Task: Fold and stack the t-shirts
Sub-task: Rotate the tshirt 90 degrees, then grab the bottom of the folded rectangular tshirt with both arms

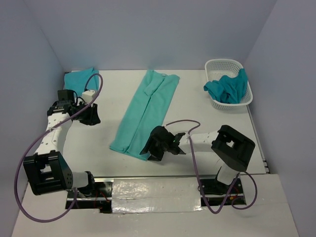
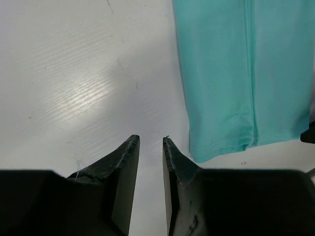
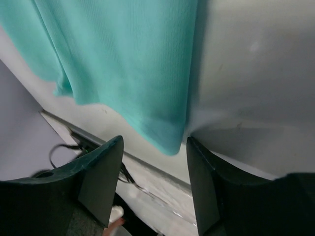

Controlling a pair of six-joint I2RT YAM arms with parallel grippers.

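A light green t-shirt (image 1: 145,112), folded lengthwise into a long strip, lies diagonally in the middle of the table. Its near corner shows in the right wrist view (image 3: 147,69), and its near end in the left wrist view (image 2: 246,73). My right gripper (image 1: 149,150) is open at the strip's near right corner, jaws on either side of the corner (image 3: 170,142), holding nothing. My left gripper (image 1: 92,114) is open with a narrow gap, empty, over bare table left of the strip (image 2: 150,142). A folded teal shirt (image 1: 79,78) lies at the far left.
A white basket (image 1: 217,66) at the far right holds crumpled teal shirts (image 1: 228,88). The table's near edge and a foil-covered strip (image 1: 153,190) lie just on the near side of my right gripper. Walls enclose the table on the left, the back and the right.
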